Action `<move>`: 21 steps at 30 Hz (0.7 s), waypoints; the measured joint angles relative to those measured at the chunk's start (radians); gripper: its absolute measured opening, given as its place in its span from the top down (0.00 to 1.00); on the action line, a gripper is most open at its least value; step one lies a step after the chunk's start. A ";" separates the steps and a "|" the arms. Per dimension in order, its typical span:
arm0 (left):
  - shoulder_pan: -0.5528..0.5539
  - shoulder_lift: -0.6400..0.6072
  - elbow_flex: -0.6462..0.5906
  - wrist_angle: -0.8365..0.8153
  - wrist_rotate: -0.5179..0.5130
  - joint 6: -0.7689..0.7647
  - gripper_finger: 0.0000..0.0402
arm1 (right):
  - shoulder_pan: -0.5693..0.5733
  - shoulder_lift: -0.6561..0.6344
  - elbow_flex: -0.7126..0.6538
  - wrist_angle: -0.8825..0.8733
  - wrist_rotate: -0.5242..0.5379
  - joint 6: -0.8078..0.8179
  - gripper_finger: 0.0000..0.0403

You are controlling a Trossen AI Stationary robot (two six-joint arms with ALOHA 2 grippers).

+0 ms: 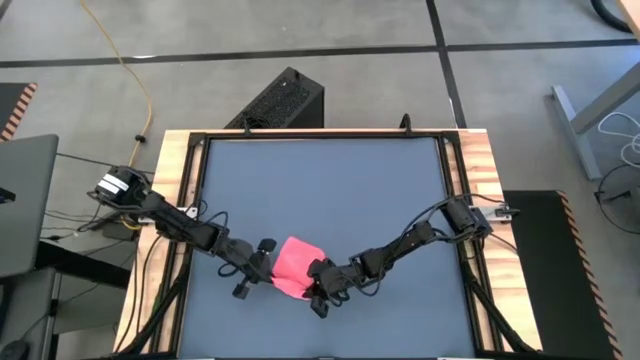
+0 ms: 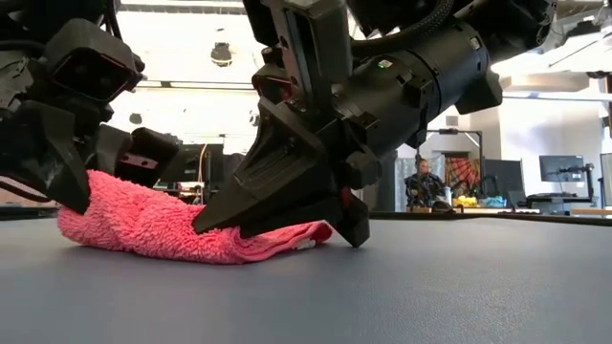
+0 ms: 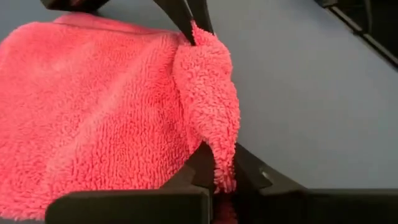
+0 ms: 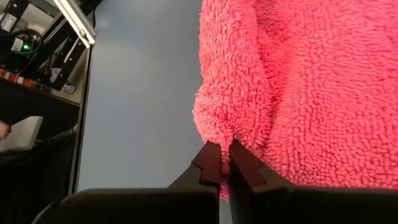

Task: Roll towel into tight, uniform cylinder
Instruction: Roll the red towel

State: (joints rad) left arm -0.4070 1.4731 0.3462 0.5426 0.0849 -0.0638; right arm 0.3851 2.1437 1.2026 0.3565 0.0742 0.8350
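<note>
A: Where is each claw?

B: The right claw (image 1: 322,290) is down at the near middle of the dark surface (image 1: 320,190), its arm reaching in bent from the right edge, fingers (image 4: 219,163) pinched shut on a fold of the towel (image 1: 293,266). The left claw (image 1: 255,268) comes in low from the left edge and grips the towel's opposite side, its fingers (image 3: 198,167) closed on a hanging flap.

A: And the towel itself?

B: It lies bunched between the two claws, resting on the surface, thicker toward the left claw (image 2: 57,162) and flattening to a thin edge under the right claw (image 2: 287,205).

A: Anything behind?

B: A seated person (image 2: 424,183), far off in the room.
</note>
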 joint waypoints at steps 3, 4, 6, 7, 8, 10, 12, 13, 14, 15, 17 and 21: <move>0.017 0.000 0.000 0.000 0.036 -0.049 0.98 | 0.002 -0.010 0.000 -0.012 0.000 0.015 0.94; 0.025 0.000 0.000 -0.001 0.054 -0.072 0.99 | 0.002 -0.014 -0.001 -0.019 0.000 0.022 0.94; 0.045 0.000 0.001 -0.008 0.093 -0.119 0.99 | 0.004 -0.032 -0.003 -0.054 0.003 0.043 0.94; 0.056 0.000 0.001 -0.009 0.107 -0.143 0.99 | 0.006 -0.041 -0.003 -0.069 0.006 0.047 0.94; 0.066 -0.001 0.002 -0.014 0.120 -0.168 0.99 | 0.005 -0.047 -0.003 -0.076 0.005 0.049 0.93; 0.088 -0.001 0.002 -0.023 0.150 -0.213 0.99 | 0.007 -0.059 -0.003 -0.095 0.004 0.036 0.91; 0.109 -0.001 0.002 -0.030 0.178 -0.257 1.00 | 0.011 -0.064 -0.003 -0.099 0.007 0.031 0.88; 0.120 0.000 0.003 -0.033 0.191 -0.279 1.00 | 0.011 -0.064 -0.003 -0.098 0.007 0.031 0.86; 0.129 0.000 0.003 -0.033 0.202 -0.300 1.00 | 0.011 -0.064 -0.003 -0.098 0.008 0.032 0.85; 0.137 0.000 0.003 -0.035 0.210 -0.316 1.00 | 0.011 -0.064 -0.003 -0.099 0.008 0.032 0.83; 0.151 0.000 0.003 -0.040 0.223 -0.345 1.00 | 0.011 -0.064 -0.003 -0.109 0.007 0.033 0.80; 0.171 0.000 0.002 -0.074 0.226 -0.381 1.00 | 0.011 -0.065 -0.003 -0.122 0.000 0.032 0.75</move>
State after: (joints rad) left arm -0.2363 1.4727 0.3485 0.4688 0.3107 -0.4443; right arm 0.3965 2.0782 1.1999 0.2345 0.0741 0.8674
